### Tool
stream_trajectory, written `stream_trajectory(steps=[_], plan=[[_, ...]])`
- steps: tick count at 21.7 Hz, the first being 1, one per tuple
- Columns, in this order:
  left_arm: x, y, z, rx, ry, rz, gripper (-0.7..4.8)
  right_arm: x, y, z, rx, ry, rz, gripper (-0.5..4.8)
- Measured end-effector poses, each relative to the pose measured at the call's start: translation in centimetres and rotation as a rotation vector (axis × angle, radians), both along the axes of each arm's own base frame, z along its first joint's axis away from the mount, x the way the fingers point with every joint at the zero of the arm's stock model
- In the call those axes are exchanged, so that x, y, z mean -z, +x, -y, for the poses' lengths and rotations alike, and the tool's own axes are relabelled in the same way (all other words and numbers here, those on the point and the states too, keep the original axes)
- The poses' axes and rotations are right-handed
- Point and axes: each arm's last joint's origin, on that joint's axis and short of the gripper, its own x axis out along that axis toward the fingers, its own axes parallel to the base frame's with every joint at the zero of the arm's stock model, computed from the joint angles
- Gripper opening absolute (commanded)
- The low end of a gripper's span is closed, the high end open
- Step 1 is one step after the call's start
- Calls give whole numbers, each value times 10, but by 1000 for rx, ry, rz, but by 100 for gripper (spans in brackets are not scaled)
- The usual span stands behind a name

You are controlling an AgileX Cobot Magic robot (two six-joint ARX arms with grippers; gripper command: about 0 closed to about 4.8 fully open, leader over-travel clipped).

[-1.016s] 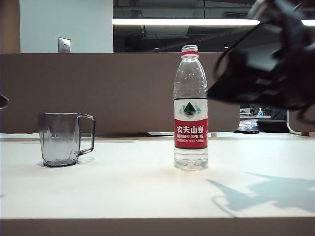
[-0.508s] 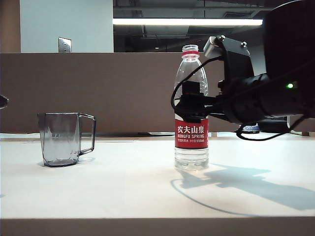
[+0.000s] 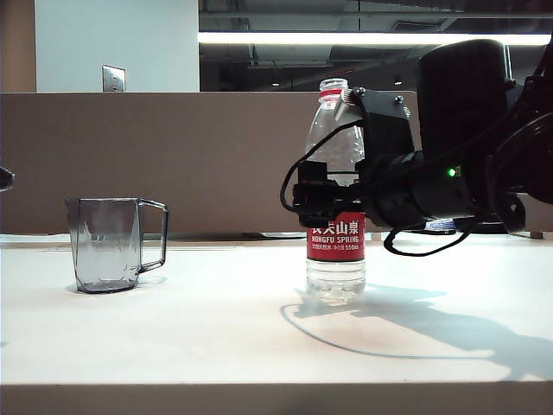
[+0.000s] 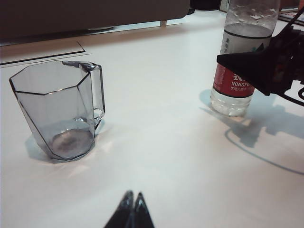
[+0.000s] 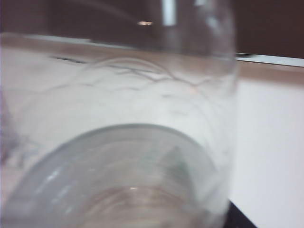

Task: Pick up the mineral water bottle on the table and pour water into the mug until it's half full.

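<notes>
- Two items stand upright and well apart on the white counter (image 3: 216,328): the grey mug (image 3: 108,245) and the water bottle (image 3: 335,194).
- Right claw (image 3: 315,197): level at the bottle's label, jaws spread wide around it; contact cannot be told.
- Left claw (image 4: 130,209): tips pressed together, holding nothing, low over the counter near the mug.

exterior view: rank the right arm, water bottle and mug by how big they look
1. right arm, though it may be nearer the camera
2. mineral water bottle
3. mug
The right gripper is at the bottle's label.
</notes>
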Motion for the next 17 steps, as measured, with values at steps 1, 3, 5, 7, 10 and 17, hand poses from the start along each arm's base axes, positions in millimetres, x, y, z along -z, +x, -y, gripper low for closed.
stream_trajectory(steps=[1, 3, 5, 7, 10, 17], plan=[[0, 0, 0, 0, 0, 0, -5, 0, 0, 0, 6, 0, 1, 479], [0, 0, 0, 0, 0, 0, -5, -1, 2, 2, 16, 2, 4, 479], [0, 0, 0, 0, 0, 0, -5, -1, 3, 4, 21, 2, 4, 479], [0, 0, 0, 0, 0, 0, -5, -1, 3, 3, 20, 2, 5, 457], [0, 0, 0, 0, 0, 0, -5, -1, 3, 3, 15, 3, 4, 384], [0, 0, 0, 0, 0, 0, -5, -1, 3, 3, 15, 1, 5, 353]])
